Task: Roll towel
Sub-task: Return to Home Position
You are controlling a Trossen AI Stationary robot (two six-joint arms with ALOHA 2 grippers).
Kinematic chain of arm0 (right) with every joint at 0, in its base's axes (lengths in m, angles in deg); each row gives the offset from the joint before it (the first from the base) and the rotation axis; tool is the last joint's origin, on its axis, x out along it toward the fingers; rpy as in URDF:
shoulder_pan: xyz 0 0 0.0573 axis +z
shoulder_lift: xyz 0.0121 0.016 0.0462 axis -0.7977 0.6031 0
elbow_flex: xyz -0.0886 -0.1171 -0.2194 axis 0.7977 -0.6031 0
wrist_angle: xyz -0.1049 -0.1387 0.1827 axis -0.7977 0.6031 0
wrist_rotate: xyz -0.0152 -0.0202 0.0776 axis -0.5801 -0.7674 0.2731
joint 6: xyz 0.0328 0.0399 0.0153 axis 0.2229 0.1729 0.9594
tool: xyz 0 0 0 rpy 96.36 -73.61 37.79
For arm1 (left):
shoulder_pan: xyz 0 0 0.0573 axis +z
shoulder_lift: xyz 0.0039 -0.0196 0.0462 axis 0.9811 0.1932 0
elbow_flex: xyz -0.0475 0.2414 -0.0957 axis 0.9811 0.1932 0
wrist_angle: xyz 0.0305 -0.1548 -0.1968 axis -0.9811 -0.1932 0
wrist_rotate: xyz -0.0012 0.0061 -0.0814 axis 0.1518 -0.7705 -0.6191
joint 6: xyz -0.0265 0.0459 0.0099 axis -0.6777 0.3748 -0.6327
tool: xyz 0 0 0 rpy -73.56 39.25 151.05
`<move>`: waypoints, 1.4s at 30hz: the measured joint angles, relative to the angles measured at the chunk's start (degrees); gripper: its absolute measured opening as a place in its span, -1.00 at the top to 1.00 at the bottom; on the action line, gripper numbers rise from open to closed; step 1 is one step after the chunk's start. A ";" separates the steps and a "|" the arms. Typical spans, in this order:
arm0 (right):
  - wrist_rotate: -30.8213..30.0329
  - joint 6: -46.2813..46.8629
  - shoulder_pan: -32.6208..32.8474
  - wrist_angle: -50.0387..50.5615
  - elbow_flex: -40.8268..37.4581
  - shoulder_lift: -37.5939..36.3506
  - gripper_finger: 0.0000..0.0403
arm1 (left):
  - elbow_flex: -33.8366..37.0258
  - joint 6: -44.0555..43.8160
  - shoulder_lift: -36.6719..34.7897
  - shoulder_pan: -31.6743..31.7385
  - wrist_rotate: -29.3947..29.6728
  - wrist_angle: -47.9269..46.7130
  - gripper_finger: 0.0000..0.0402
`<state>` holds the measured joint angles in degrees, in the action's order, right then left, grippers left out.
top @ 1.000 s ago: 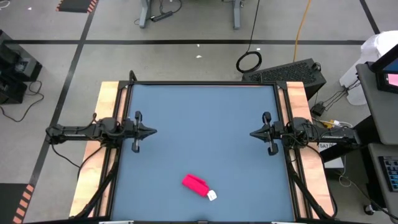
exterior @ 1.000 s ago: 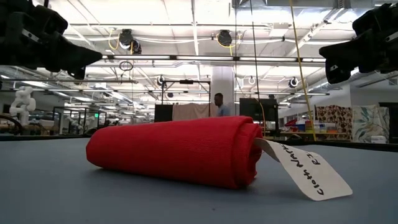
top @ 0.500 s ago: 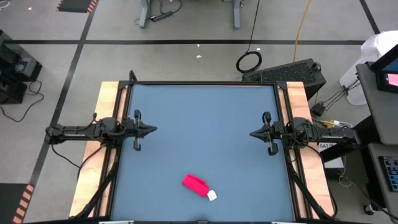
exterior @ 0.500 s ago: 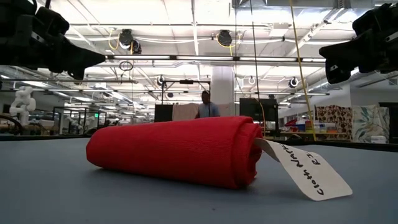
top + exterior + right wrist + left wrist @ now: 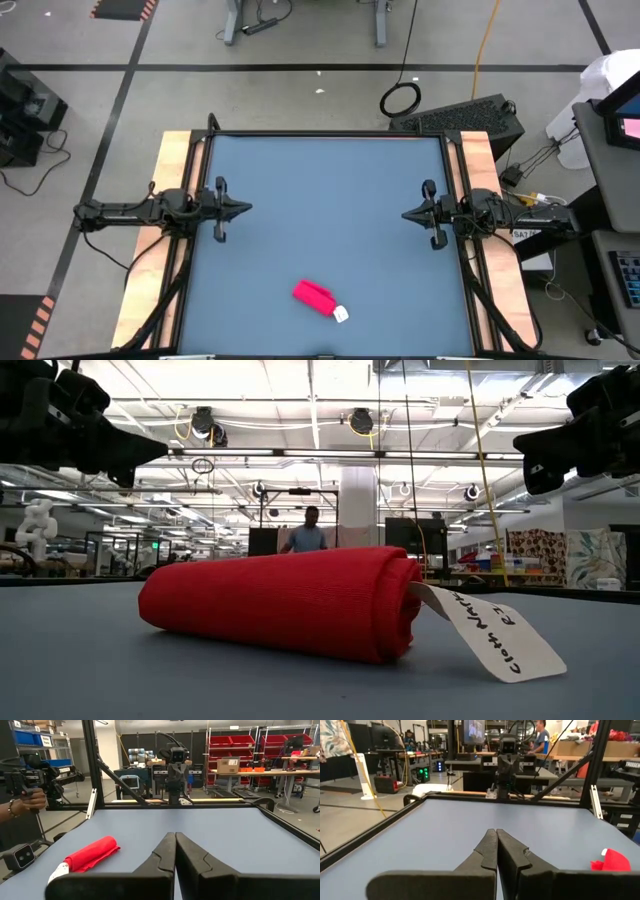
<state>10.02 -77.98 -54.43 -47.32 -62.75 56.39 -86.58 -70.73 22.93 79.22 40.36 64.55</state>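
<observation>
The red-pink towel (image 5: pixel 313 294) lies rolled up on its side on the blue table, near the front edge, with its white tag (image 5: pixel 341 314) flat on the table at one end. It also shows in the low view as a towel roll (image 5: pixel 285 603) and in the right wrist view as the towel (image 5: pixel 92 853). My left gripper (image 5: pixel 246 210) is shut at the table's left side and my right gripper (image 5: pixel 406 214) is shut at the right side, both level, above the table and far from the towel.
Wooden rails run along the table's left (image 5: pixel 150 250) and right (image 5: pixel 495 260) sides. A person (image 5: pixel 305 535) stands in the room far behind the table. A person's hand (image 5: pixel 25 802) holds a device beside the table in the right wrist view.
Both arms and the towel have kept still. The person in the room behind the table has walked toward the left of the low view.
</observation>
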 joint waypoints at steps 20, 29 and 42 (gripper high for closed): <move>0.01 0.00 0.00 0.00 0.00 0.00 1.00 | 0.00 0.42 -0.78 0.00 0.09 -0.11 0.99; -0.02 0.00 0.00 0.00 0.00 -0.02 1.00 | 0.00 0.37 -0.78 0.00 0.24 -0.11 0.99; 0.00 0.00 0.00 0.00 0.00 0.00 1.00 | 0.00 0.26 -0.78 0.00 0.33 -0.11 0.99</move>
<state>10.01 -77.98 -54.43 -47.32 -62.75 56.39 -86.58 -70.46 22.15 79.22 40.69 64.44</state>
